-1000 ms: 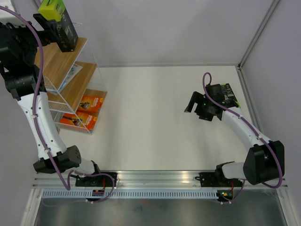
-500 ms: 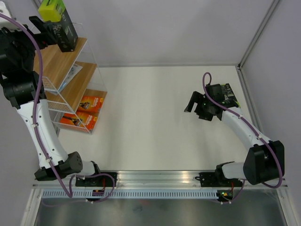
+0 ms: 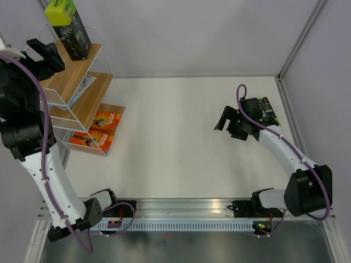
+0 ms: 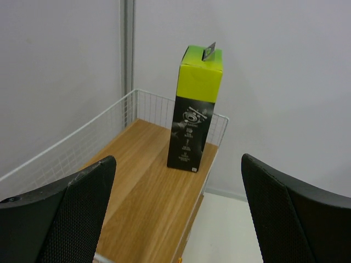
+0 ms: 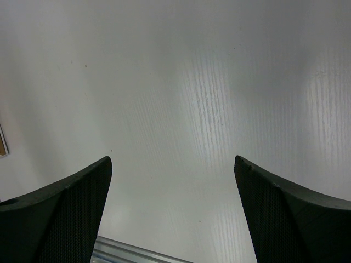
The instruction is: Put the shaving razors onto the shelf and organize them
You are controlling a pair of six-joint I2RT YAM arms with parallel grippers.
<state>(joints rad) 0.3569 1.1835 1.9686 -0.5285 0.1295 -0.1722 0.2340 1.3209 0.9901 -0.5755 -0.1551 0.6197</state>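
Seen from above, the shelf (image 3: 70, 70) stands at the upper left of the frame, and the left arm (image 3: 33, 137) covers its left side. The white-blue pack (image 3: 83, 86) lies on the middle board, partly tucked beneath the top board, its print too small to read. One orange box (image 3: 108, 119) and a second orange box (image 3: 90, 141) lie side by side on the lowest board, their left ends hidden under the board above.

The black box with the lime-green top (image 3: 70, 28) stands upright at the far end of the top board. The left claw (image 3: 46, 55) is spread wide and empty, near that box but clear of it. In the left wrist view the box shows between the fingers (image 4: 66, 208), farther along the board. The right claw (image 3: 226, 124) is also spread wide, holding nothing, over the white surface (image 3: 164, 137), well apart from the shelf.
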